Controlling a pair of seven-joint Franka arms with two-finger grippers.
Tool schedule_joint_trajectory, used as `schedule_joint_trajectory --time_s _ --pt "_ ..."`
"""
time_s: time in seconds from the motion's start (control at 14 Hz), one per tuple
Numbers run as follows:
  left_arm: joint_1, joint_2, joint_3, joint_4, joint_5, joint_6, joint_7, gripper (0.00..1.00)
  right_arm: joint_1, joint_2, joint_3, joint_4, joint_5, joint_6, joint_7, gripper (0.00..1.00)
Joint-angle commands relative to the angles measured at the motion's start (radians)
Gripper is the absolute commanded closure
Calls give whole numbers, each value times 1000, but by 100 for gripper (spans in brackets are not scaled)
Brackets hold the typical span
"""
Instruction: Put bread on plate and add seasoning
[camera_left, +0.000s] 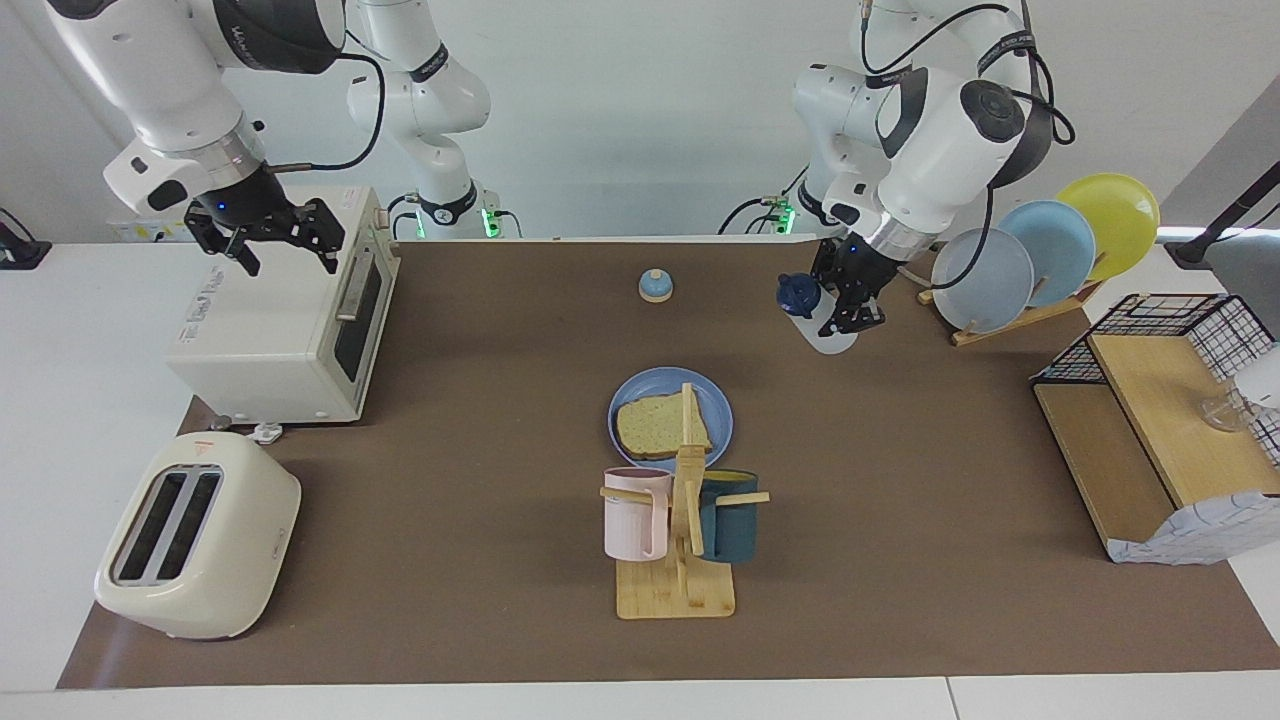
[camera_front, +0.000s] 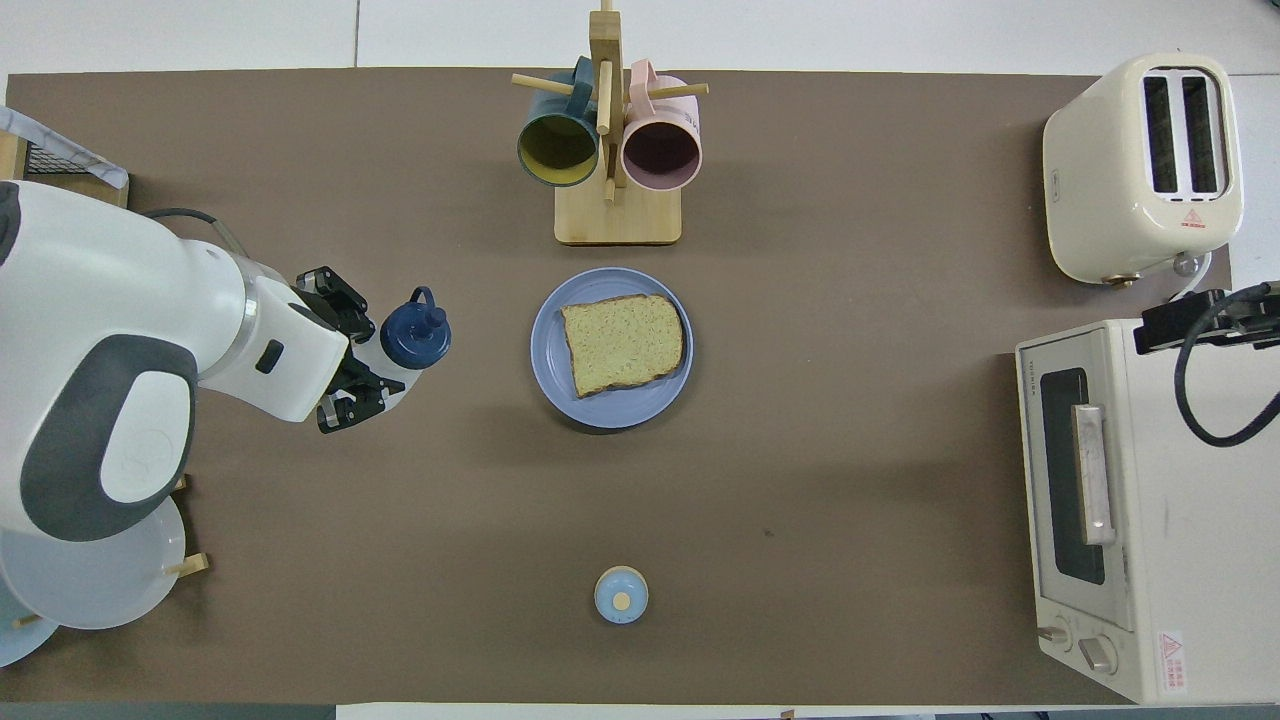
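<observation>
1. The seasoning (camera_left: 818, 318), a small translucent bottle with a navy looped cap, hangs tilted in the air, clamped in the left gripper (camera_left: 850, 305) over bare mat toward the left arm's end of the table, well apart from the plate (camera_left: 722, 415).
2. It looks light and its plastic wall likely gives a little when squeezed; the grip sits on the body below the cap, which seems the sound place.
3. The bread (camera_left: 660, 426) lies flat on the blue plate, just beside the mug rack (camera_left: 683, 560).
4. The right gripper (camera_left: 268, 238) waits, jaws spread and empty, over the toaster oven (camera_left: 280, 330).
</observation>
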Motion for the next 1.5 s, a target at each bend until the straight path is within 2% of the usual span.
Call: schedule_joint_trajectory --time_s 0.0,0.72,1.22,1.29,1.43 --pt "6 -21 -2 -19 14 13 19 100 -11 -9 2 -10 16 -6 -24 0" --pt "12 -16 -2 -22 48 59 22 100 -11 -9 2 -8 16 -8 -24 0" --pt "-15 -18 -5 -22 48 45 -13 100 5 -12 14 -10 21 -9 -35 0" --pt "-31 -21 -5 -24 48 42 -20 100 54 -10 39 -10 59 -8 -50 0" --pt "-42 -25 -5 -27 49 18 -23 100 106 -4 48 -4 271 56 -25 0"
